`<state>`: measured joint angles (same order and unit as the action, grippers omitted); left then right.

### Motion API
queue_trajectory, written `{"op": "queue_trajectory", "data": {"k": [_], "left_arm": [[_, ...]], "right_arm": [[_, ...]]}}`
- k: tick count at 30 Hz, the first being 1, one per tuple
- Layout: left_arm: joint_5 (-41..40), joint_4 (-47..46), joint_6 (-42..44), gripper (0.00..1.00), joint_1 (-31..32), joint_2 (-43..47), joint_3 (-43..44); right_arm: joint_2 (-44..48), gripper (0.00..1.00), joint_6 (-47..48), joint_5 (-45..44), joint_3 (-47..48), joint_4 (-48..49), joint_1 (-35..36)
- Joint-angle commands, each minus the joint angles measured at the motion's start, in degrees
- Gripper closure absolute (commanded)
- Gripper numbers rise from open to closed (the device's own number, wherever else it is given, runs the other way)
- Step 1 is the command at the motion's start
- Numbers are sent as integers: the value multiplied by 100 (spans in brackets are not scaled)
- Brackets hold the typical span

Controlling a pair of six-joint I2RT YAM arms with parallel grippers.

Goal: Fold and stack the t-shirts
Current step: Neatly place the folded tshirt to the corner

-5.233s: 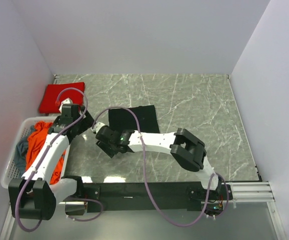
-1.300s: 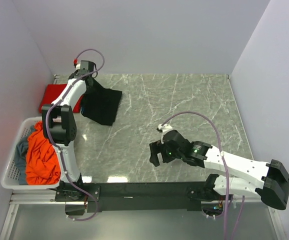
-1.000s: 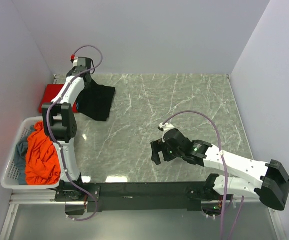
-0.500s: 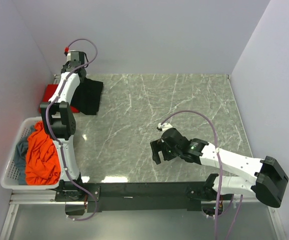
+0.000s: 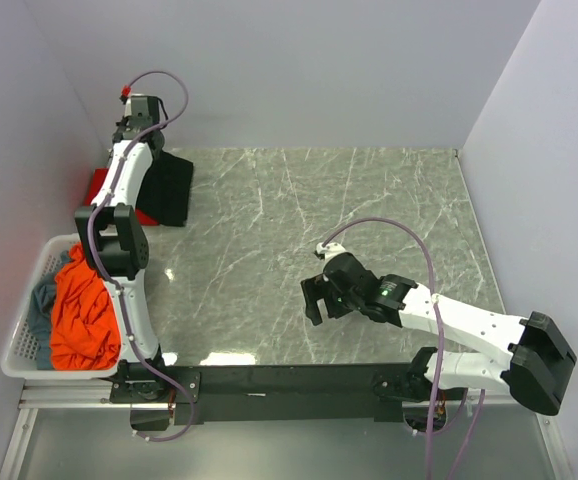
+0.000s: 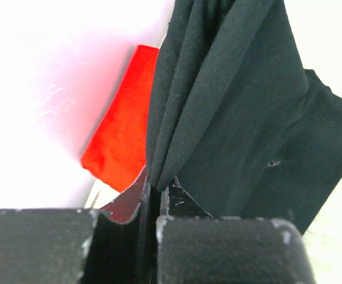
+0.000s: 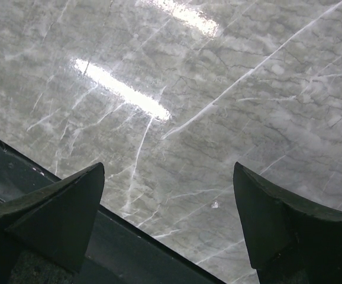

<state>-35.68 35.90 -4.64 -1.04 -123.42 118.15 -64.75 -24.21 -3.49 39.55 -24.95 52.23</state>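
The large black t-shirt [image 5: 170, 190] hangs folded from my left gripper [image 5: 153, 150], which is shut on its upper edge at the table's back left corner. In the left wrist view the black cloth [image 6: 236, 100] drapes away from the pinched jaws [image 6: 156, 190]. It hangs over the folded bright red t-shirt [image 5: 99, 186], whose red [image 6: 121, 142] shows beside it against the wall. The orange-red t-shirt [image 5: 79, 310] and the grey-blue one [image 5: 41, 298] lie crumpled in the basket. My right gripper [image 5: 314, 301] hovers open and holds nothing over bare marble [image 7: 218, 106] near the front.
The white perforated basket [image 5: 21, 352] stands at the left front edge beside the left arm's base. White walls close the back and both sides. A black rail [image 7: 52, 195] runs along the table's front edge under the right gripper.
The left arm has picked up the black t-shirt from the table and carried it left and back, to over the red shirt. The right arm has moved to the right and opened its gripper wider.
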Motion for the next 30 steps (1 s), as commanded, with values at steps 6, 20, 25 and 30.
{"op": "queue_trajectory", "data": {"k": [6, 20, 25, 30], "left_arm": [[-386, -232, 393, 99, -230, 142, 314], [-738, -865, 781, 99, -634, -314, 165], [-861, -1129, 869, 99, -775, -411, 7], [-940, -1383, 833, 99, -916, -490, -160]], "right_arm": [[-195, 5, 83, -65, 343, 34, -99], [-757, 6, 12, 50, 632, -124, -107], [-1022, 7, 74, -29, 852, -247, -99], [-1039, 7, 109, -126, 879, -405, -99]]}}
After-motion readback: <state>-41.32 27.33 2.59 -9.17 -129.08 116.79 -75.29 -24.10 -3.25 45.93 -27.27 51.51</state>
